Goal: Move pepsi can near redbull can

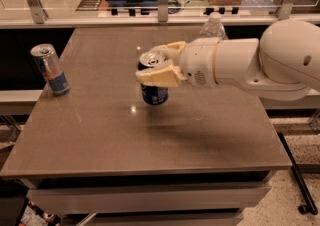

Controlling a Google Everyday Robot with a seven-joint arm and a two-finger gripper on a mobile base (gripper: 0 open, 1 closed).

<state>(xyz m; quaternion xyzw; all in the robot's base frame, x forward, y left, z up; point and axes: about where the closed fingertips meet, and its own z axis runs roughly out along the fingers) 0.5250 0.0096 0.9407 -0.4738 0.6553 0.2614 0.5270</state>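
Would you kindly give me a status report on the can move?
Claw shut on pepsi can, mid-table. Redbull can upright near table edge, left in view, well apart. Water bottle behind the arm, out of the path.

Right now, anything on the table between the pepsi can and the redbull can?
No. In the camera view only bare table lies between the redbull can and the pepsi can, which the gripper holds near the table's middle.
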